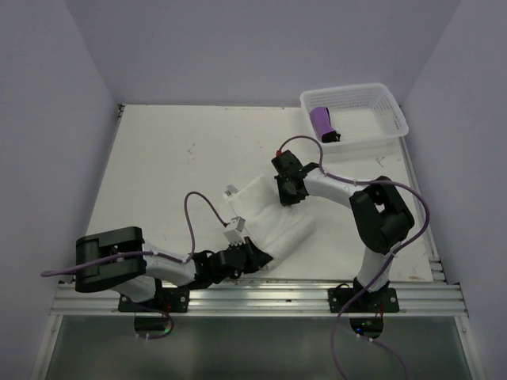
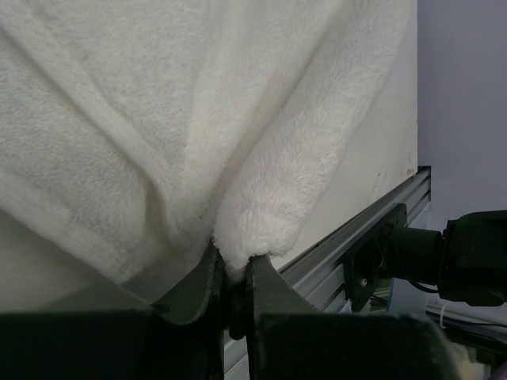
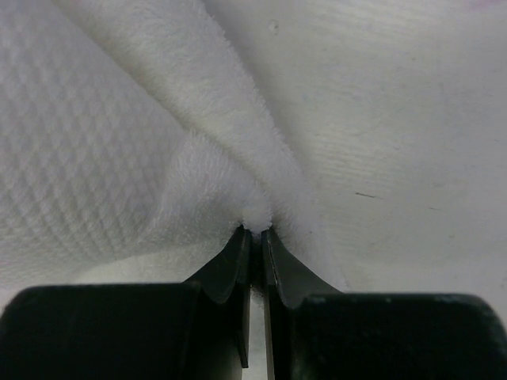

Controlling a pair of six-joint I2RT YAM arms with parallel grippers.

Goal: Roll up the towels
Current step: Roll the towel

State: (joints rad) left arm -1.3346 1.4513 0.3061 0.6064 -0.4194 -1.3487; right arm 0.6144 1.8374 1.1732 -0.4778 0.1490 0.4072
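The large white towel (image 1: pixel 269 218) lies crumpled near the table's middle front. My left gripper (image 1: pixel 255 257) is shut on its near corner, and white pile (image 2: pixel 269 198) bunches up between the pinching jaws (image 2: pixel 234 265). My right gripper (image 1: pixel 287 194) is shut on the towel's far edge, where a small tuft of towel (image 3: pixel 198 182) is squeezed between the jaws (image 3: pixel 256 232). The small purple towel (image 1: pixel 323 122) lies rolled in the white basket (image 1: pixel 388 119) at the back right.
The metal rail (image 1: pixel 261 297) runs along the table's near edge, just in front of my left gripper. The right arm's elbow (image 1: pixel 383 214) stands at the right of the towel. Walls close in the table on three sides.
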